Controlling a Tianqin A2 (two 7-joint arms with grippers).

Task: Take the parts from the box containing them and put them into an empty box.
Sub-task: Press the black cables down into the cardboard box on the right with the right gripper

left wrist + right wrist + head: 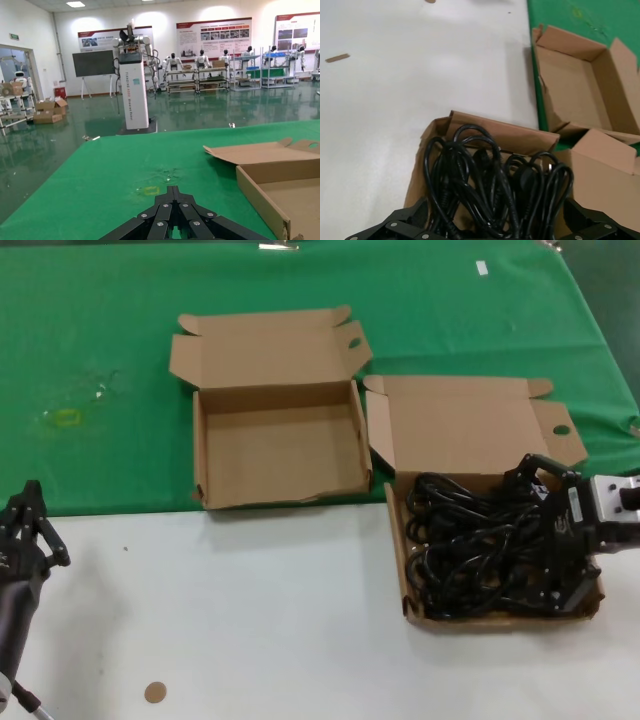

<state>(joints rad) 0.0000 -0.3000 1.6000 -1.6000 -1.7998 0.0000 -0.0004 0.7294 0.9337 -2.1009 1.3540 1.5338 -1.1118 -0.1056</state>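
The parts, black power cords [470, 540] in a tangled heap, fill the box containing them [400, 540] at the right, its plain lid raised behind. My right gripper [540, 535] is just above that box at its right side, open wide, one finger on each side of the pile. In the right wrist view the cords [490, 185] lie between the spread fingers of the right gripper [492, 232]. The empty box [280, 455] [575, 90] stands open just left of it, on the green cloth. My left gripper [25, 515] [173, 192] is parked at the near left, shut and holding nothing.
A green cloth [120, 340] covers the far half of the table; the near half is white [250, 620]. A small brown disc [154, 692] lies near the front edge. A yellowish mark [65, 418] is on the cloth at the left.
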